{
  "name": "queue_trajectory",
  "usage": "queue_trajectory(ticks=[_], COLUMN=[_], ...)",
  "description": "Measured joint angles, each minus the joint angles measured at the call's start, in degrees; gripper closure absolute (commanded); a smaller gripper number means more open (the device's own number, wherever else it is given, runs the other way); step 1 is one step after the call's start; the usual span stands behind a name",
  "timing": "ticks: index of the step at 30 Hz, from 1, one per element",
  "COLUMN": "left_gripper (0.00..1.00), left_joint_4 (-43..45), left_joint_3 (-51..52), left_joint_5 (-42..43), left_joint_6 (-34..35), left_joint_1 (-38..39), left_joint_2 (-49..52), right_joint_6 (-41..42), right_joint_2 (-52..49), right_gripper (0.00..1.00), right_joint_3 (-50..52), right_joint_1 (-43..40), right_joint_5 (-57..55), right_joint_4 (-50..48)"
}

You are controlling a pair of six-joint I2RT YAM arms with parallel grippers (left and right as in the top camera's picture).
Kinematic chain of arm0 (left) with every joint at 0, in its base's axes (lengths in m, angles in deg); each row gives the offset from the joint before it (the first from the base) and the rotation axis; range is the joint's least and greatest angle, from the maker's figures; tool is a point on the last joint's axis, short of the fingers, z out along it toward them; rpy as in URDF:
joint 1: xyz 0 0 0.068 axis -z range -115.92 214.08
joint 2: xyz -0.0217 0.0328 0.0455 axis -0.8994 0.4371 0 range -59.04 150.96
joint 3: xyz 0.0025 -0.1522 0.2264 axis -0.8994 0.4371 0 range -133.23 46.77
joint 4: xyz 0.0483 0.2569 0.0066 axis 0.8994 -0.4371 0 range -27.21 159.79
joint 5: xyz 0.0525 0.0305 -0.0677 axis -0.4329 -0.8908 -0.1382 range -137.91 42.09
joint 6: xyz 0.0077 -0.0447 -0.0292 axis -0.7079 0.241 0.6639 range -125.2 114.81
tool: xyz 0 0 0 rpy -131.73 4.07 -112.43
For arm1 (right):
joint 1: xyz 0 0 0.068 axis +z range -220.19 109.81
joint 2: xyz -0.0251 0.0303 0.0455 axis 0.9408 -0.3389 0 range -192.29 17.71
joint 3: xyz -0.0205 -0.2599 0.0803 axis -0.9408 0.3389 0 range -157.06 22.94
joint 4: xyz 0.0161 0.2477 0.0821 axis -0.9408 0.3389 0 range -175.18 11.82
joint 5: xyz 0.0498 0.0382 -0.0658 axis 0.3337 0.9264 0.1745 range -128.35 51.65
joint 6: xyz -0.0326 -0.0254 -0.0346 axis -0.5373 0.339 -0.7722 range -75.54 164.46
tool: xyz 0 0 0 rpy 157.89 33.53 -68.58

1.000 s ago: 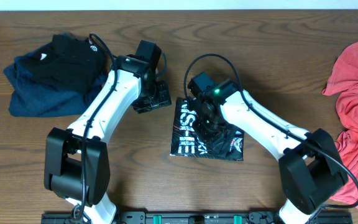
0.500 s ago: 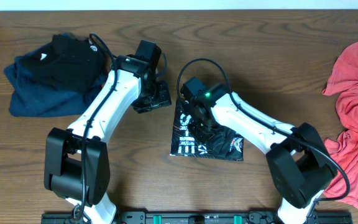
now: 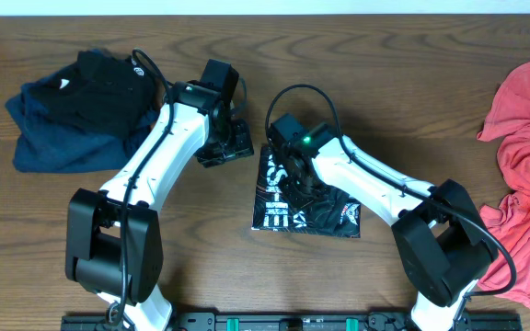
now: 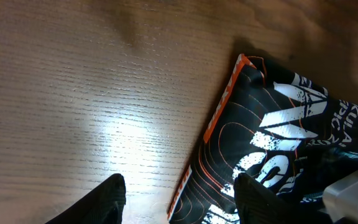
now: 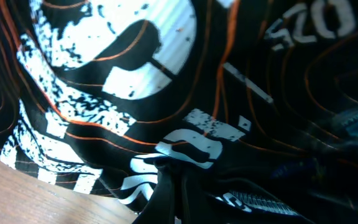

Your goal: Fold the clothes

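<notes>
- The right gripper [image 5: 174,186] has its fingers pressed together, tips down on the black jersey [image 5: 135,93]. Whether a fold is caught between them cannot be told.
- The jersey lies folded into a small rectangle near the middle of the table [image 3: 412,83], directly under this gripper, with its white lettering and thin orange lines facing up.
- The left gripper [image 4: 182,200] hangs with fingers spread and holds nothing, above the jersey's orange-trimmed edge and the bare wood beside it.
- A coral-red garment [image 3: 527,119] lies crumpled at the table's right edge, well apart from both grippers.
- A dark pile of clothes [image 3: 63,119] sits at the far left, beside the left arm.
</notes>
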Motion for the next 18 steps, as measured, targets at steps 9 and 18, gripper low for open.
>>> queue_trajectory(ticks=[9, 18], left_gripper=[0.42, 0.42], left_joint_4=[-0.22, -0.26], left_joint_3=[0.0, 0.0], left_joint_5=[0.0, 0.0], left_joint_6=[0.0, 0.0], left_joint_1=[0.0, 0.0], left_joint_2=[0.0, 0.0], right_joint_6=[3.63, 8.61], right_joint_2=[0.31, 4.17], right_gripper=[0.99, 0.99], right_joint_3=[0.0, 0.0], right_joint_1=[-0.52, -5.35], right_joint_5=[-1.09, -1.49], right_joint_4=[2.4, 7.93])
